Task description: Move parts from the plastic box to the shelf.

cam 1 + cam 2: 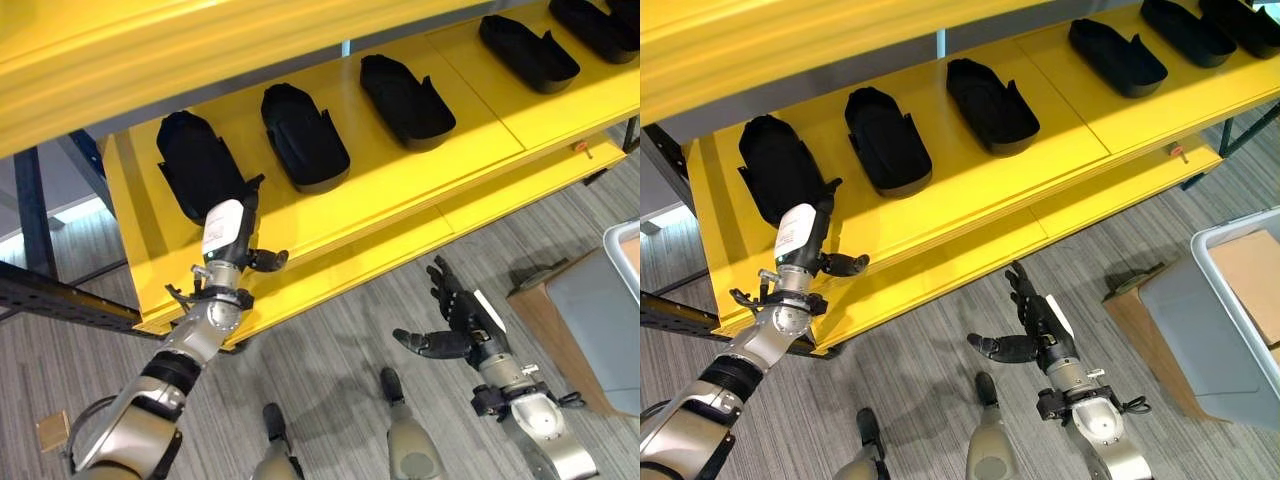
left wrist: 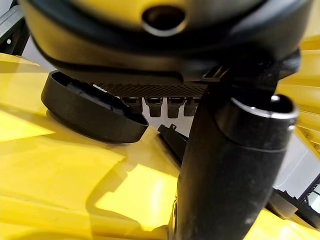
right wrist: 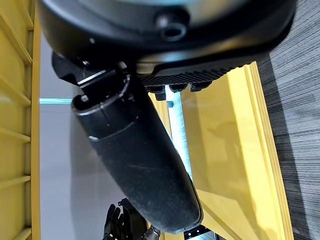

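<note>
Parts: black moulded trays in a row on yellow shelf (image 1: 400, 190), leftmost part (image 1: 198, 165) at the shelf's left end, next part (image 1: 304, 137) beside it, third part (image 1: 406, 101) further right, more beyond. Left hand (image 1: 228, 232) raised at the shelf's front edge just beside the leftmost part, fingers straight, thumb out, holding nothing. Right hand (image 1: 462, 320) low over the floor, well apart from the shelf, spread wide, empty. Grey box (image 1: 1225, 300) far right on the floor.
</note>
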